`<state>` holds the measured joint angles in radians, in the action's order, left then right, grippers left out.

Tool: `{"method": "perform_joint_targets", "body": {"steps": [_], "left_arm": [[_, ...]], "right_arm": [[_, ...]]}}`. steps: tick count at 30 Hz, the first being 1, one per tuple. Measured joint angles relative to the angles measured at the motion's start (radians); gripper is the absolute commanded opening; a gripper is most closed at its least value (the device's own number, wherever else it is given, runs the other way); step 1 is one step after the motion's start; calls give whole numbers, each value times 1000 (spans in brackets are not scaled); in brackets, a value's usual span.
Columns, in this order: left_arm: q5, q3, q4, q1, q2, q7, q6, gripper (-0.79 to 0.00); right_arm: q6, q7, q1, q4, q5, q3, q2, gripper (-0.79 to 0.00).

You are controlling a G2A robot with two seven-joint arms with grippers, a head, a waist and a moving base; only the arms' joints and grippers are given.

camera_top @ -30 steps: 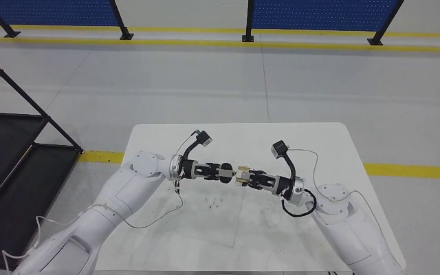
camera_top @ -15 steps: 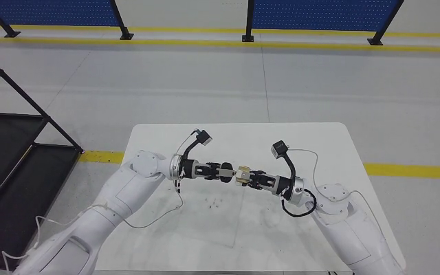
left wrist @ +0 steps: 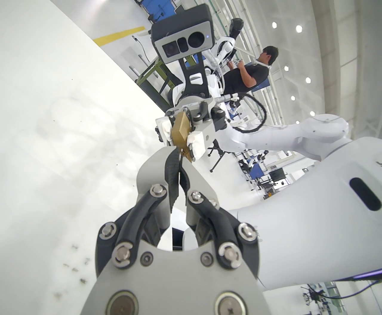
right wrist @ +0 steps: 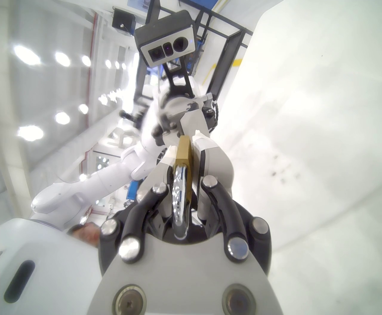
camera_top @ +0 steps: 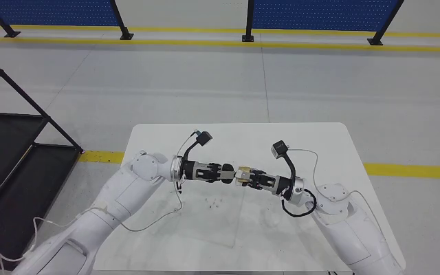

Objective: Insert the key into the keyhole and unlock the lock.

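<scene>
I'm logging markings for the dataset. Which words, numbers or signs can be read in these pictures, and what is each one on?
None can be read.
Lock: any stamp on the brass is too blurred to read.
Blue board in the room behind: too small and blurred to read.
Table: dark specks only, no print.

cnt: lock [left wrist: 180, 131] x1 | key [left wrist: 180, 159] x1 | table [camera_top: 309, 141] x1 | jaws x2
</scene>
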<state>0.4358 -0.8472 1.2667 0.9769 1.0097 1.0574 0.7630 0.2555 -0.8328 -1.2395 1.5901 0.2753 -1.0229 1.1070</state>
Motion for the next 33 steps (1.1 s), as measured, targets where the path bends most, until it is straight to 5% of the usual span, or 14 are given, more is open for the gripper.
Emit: {"method": "perform_joint_targets", "body": {"steps": [33], "left_arm": [[-284, -19, 54, 25, -30, -205, 202, -785]], "right_arm": [[0, 0, 0, 0, 0, 0, 0, -785]]}}
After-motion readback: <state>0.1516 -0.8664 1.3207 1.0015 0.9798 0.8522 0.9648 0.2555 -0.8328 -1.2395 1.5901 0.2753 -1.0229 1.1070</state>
